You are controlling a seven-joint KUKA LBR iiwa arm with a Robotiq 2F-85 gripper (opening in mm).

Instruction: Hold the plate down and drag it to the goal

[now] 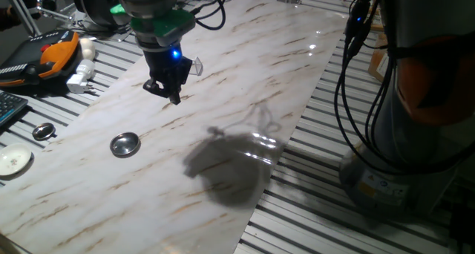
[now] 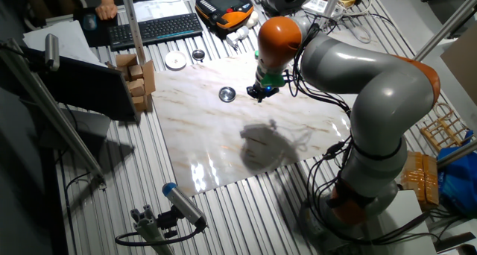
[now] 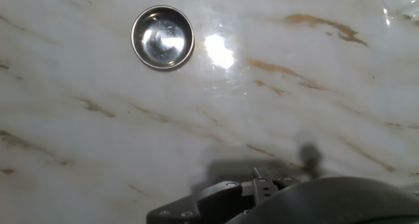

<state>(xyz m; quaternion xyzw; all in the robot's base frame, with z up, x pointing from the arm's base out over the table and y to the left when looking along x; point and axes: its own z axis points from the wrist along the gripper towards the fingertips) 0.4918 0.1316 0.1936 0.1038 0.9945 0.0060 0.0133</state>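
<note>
- While the arm hangs above the white marble-patterned surface (image 1: 223, 76), we see its black two-finger end effector (image 1: 170, 89) raised clear of the slab, touching nothing and carrying nothing; the fingertips appear close together, but we cannot tell whether they are fully closed.
- We note a blue light lit on the end effector body just above the fingers, under a green collar.
- We find the small round shiny silver metal plate with a raised rim (image 1: 125, 144) lying flat on the surface, well apart from the end effector; in the hand view it sits near the upper left (image 3: 162, 37).
- We make out the small transparent clear-plastic bracket (image 1: 195, 66), the goal, up in the air just beside the end effector, on the side away from the plate.
- We see, off the slab on the ribbed metal bench, a smaller dark-centred metal disc (image 1: 44, 131) and a flat white round disc (image 1: 13, 161).
- We observe an orange-and-black handheld unit (image 1: 52, 55) and a keyboard (image 2: 153, 28) farther out.
</note>
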